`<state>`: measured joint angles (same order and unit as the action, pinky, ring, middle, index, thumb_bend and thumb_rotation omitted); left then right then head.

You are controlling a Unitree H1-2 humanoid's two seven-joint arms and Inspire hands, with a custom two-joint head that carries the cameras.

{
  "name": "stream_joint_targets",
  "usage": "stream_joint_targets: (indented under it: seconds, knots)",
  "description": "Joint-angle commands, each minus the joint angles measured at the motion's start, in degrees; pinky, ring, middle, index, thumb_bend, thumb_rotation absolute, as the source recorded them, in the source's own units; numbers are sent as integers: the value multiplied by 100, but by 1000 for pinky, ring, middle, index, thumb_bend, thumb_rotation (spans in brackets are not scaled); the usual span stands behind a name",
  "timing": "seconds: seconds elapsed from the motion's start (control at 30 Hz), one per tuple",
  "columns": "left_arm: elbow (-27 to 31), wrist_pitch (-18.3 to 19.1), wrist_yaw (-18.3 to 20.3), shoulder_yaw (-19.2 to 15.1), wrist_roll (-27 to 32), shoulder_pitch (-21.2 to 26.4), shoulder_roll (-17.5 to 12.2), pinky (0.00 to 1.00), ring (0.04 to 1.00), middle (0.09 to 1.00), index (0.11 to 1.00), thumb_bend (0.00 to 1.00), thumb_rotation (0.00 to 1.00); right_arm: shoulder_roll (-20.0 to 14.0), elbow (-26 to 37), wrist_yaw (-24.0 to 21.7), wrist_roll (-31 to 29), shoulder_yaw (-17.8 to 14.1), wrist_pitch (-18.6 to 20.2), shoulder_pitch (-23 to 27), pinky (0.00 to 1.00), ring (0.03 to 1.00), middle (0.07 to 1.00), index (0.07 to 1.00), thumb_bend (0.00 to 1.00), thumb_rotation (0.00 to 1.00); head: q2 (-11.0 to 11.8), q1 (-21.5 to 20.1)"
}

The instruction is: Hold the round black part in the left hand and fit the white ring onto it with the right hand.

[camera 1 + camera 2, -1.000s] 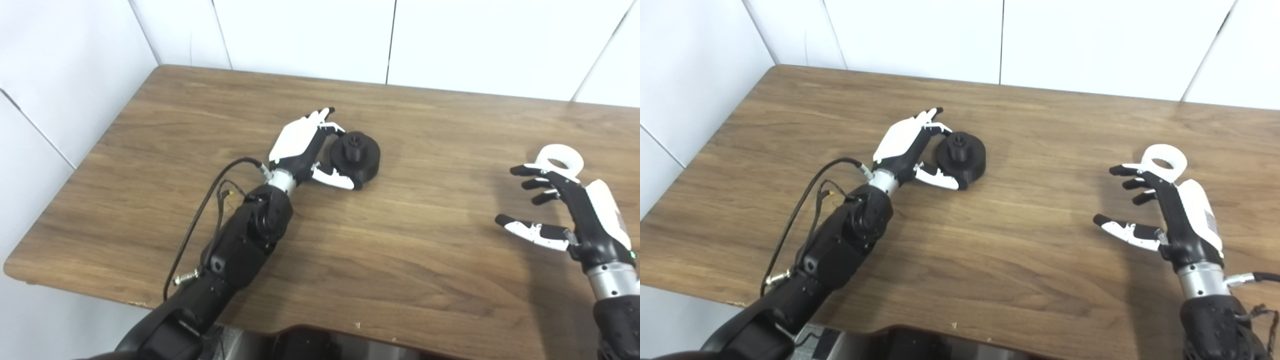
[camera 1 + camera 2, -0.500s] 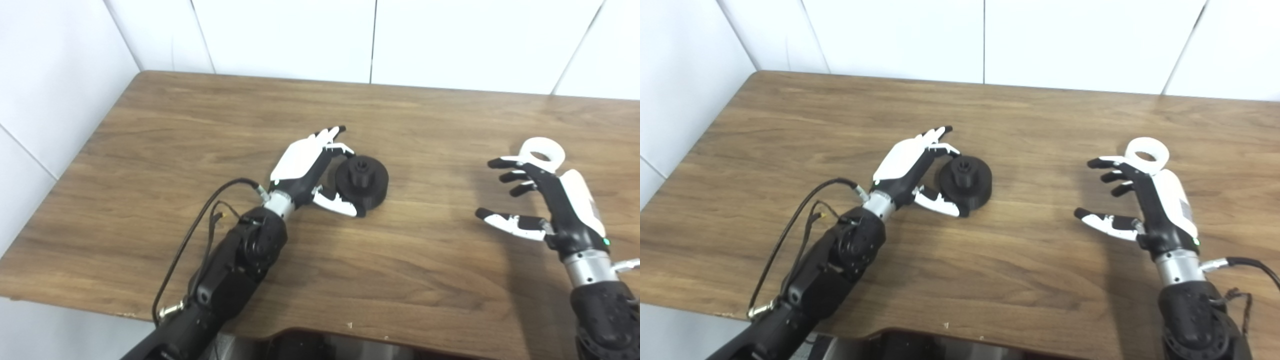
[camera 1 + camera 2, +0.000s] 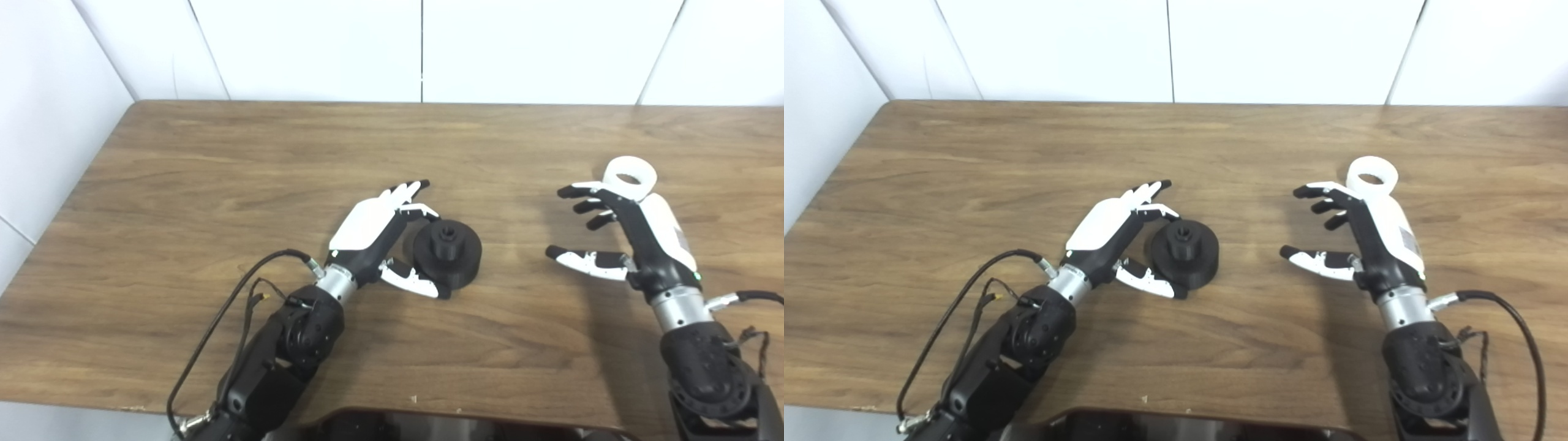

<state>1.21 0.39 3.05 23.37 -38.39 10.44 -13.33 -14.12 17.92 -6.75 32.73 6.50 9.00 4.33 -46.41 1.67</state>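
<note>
Brown wood grain covers the table [image 3: 245, 153], which fills most of the frame and meets white wall panels [image 3: 306, 43] along the top edge. Near the centre, the round black part [image 3: 447, 247] sits flat on the table, a short raised hub standing up from its middle. The left hand [image 3: 373, 229] lies just left of it, its arm coming in from the lower left with a black cable [image 3: 233, 306] looping beside the forearm. Its fingers [image 3: 407, 190] are mostly close together and curve over the upper left side of the black part, while the thumb reaches along the part's lower edge; the hand cups the part loosely, and whether the thumb tip actually touches it cannot be told. The part still rests on the table, not lifted.

At the right of the frame, the right hand [image 3: 1366, 229] hovers above the table with its palm turned toward the centre, fingers [image 3: 1317, 191] apart and slightly curled, holding nothing. The white ring [image 3: 1372, 176] lies on the table just behind this hand, toward the upper right, its hole facing up; the back of the hand overlaps its lower edge in both views. It is well apart from the black part
</note>
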Motion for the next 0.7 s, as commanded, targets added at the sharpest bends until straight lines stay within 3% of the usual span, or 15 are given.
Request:
stream_joint_targets:
  seconds: [0.0, 0.37, 0.67]
  knots:
    - [186, -112, 93, 58, -110, 14, -30, 1000, 1000, 1000, 609, 970, 350, 22, 246, 15, 38, -19, 10, 226, 591, 714, 772, 717, 647, 146, -18, -46]
    - [356, -212, 266, -104, -25, -92, -103, 1000, 1000, 1000, 611, 963, 337, 181, 312, 33, 296, 134, 133, 253, 599, 713, 771, 714, 642, 157, 8, -1060]
    - [299, -428, 369, -284, 176, -83, -245, 1000, 1000, 1000, 611, 952, 338, 365, 295, 23, 650, 314, 318, 312, 614, 722, 771, 724, 632, 235, 155, -2046]
